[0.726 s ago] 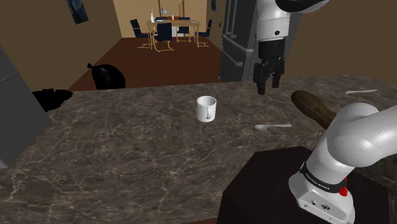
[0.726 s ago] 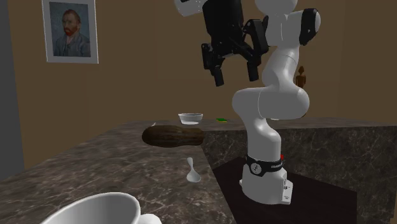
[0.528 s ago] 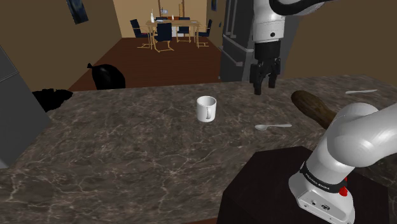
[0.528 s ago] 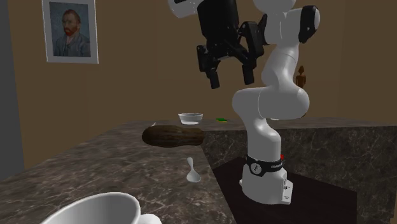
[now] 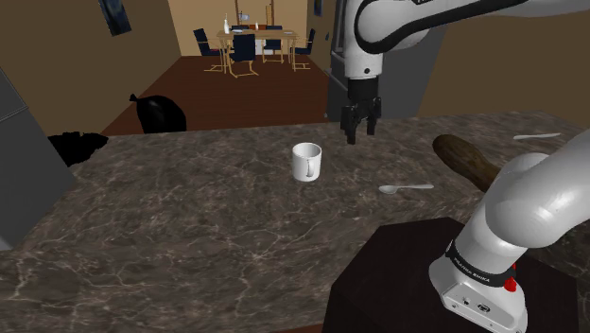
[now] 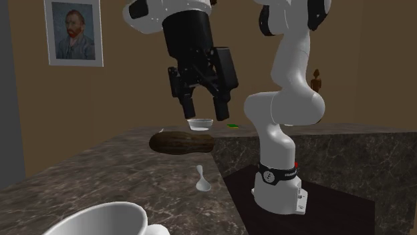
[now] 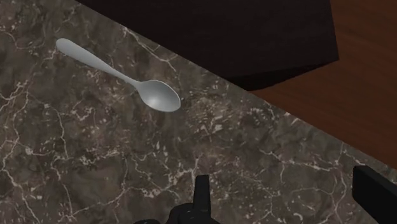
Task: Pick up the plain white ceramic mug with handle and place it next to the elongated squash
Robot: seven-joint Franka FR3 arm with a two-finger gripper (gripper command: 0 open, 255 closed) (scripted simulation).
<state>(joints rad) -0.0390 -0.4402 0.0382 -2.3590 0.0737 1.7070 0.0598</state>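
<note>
- Dim, even light lies over all three views; the dark veined table (image 5: 189, 218) looks matte.
- The far dining room (image 5: 251, 43) in the shoulder view is brighter and warm-toned.
- The white arm (image 6: 287, 107) carries soft grey shading.
- The mug (image 5: 306, 162) is pale outside and shaded within.
- The spoon's bowl has a soft highlight.

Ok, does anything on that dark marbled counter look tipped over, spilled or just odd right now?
Nothing stands out. The white mug with handle stands upright, the long brown squash and the grey spoon lie flat on the counter, no spill shows, and the open black gripper hangs above, holding nothing.
</note>
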